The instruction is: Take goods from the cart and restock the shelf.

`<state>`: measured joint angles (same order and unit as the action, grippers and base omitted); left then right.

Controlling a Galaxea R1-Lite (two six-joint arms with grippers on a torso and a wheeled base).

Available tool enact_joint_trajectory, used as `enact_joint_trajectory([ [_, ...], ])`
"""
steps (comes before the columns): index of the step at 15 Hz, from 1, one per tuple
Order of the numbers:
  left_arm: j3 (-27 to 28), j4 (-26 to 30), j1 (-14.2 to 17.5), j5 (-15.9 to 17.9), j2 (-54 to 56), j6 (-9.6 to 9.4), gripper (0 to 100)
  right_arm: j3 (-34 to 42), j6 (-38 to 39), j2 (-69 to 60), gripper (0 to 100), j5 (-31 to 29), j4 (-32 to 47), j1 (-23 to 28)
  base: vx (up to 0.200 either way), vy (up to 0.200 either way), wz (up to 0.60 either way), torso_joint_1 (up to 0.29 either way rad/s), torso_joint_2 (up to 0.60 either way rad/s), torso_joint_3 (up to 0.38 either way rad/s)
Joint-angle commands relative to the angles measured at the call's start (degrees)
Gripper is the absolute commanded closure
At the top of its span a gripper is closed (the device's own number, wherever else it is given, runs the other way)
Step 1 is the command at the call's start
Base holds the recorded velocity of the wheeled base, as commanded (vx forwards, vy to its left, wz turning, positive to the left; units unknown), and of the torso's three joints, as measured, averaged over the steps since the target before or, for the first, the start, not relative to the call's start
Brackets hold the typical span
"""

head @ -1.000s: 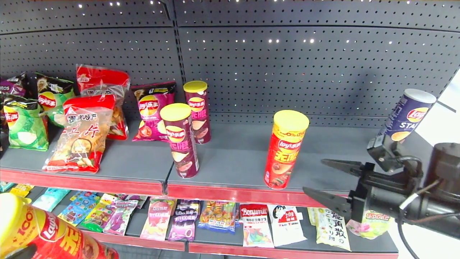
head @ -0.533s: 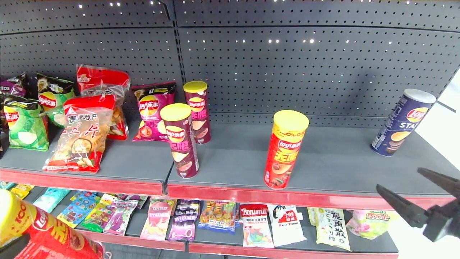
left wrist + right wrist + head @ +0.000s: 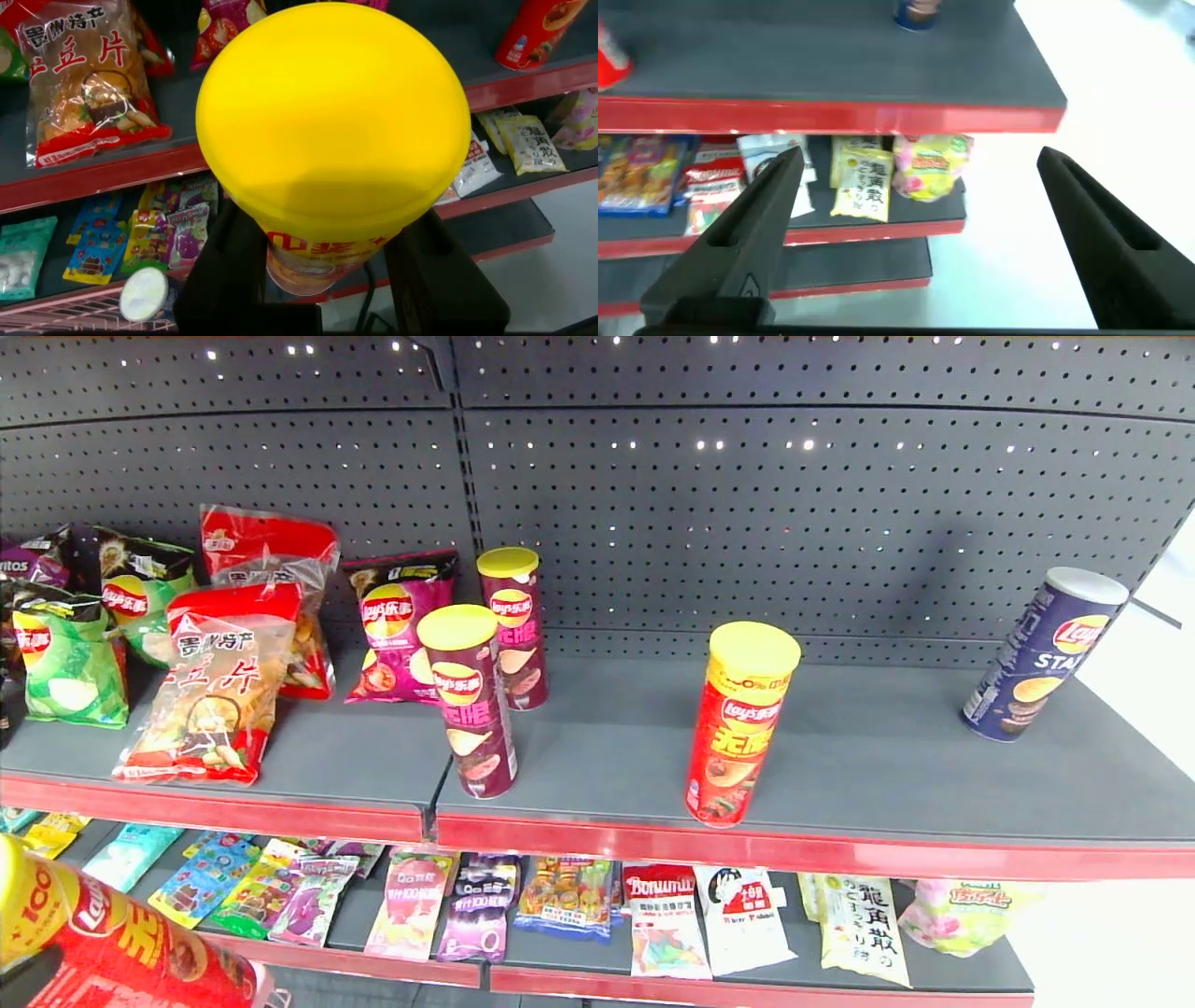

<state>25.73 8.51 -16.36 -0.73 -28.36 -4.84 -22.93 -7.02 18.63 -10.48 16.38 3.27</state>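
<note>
Head view: red chip can (image 3: 103, 943) lying tilted at lower left, in front of shelf (image 3: 607, 756); second red can (image 3: 742, 723) standing upright on shelf.
Left wrist view: left gripper (image 3: 327, 285) clamping red chip can from both sides, yellow lid (image 3: 332, 121) facing camera.
Right wrist view: right gripper (image 3: 924, 233) gaping wide, holding nothing, facing shelf's red edge.

Behind the shelf (image 3: 840, 747) stands a dark grey pegboard wall (image 3: 794, 541), split by an upright post (image 3: 462, 495). Pinpoints of light shine through many of its holes. The grey boards carry red front edges (image 3: 794, 851). Between the spread jaws of the right gripper (image 3: 920, 154) one red edge runs across. Below it sits a lower board (image 3: 971, 975), and past the shelf's end lies pale, bright floor (image 3: 1008, 271).
</note>
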Motion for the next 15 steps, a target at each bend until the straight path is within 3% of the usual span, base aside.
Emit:
enact_joint_trajectory([
  [1, 0.11, 0.02, 0.01, 0.03, 0.32, 0.01, 100, 4.12, -0.19, -10.80, 0, 1.17, 1.46, 4.56, 0.000, 0.000, 0.00, 0.000, 0.00, 0.000],
  [3, 0.02, 0.19, 0.01, 0.03, 1.02, 0.01, 100, 7.73, -0.27, -13.09, 0, 2.31, 0.75, 4.64, 0.000, 0.000, 0.00, 0.000, 0.00, 0.000],
  [6, -0.16, 0.19, 0.01, 0.12, 1.11, 0.01, 100, 12.03, -0.27, -13.00, 0, 9.87, -1.44, 4.56, 0.000, 0.000, 0.00, 0.000, 0.00, 0.000],
  [9, -0.16, 0.28, 0.01, 0.03, 1.29, 0.09, 100, 18.71, -1.24, -13.00, 0, 11.19, -10.85, 4.56, 0.200, 0.000, 0.00, -0.001, -0.01, 0.002],
  [11, -0.16, 0.37, 0.01, 0.12, 1.46, -0.08, 100, 19.41, -1.33, -13.00, 0, 14.18, -12.34, 4.56, 0.200, 0.000, 0.00, -0.005, -0.01, 0.007],
  [15, -0.25, 0.63, -0.08, 0.47, 3.13, -0.08, 100, 19.50, -1.42, -13.00, 0, 14.26, -12.43, 4.56, 0.000, 0.000, 0.00, 0.000, 0.00, 0.000],
])
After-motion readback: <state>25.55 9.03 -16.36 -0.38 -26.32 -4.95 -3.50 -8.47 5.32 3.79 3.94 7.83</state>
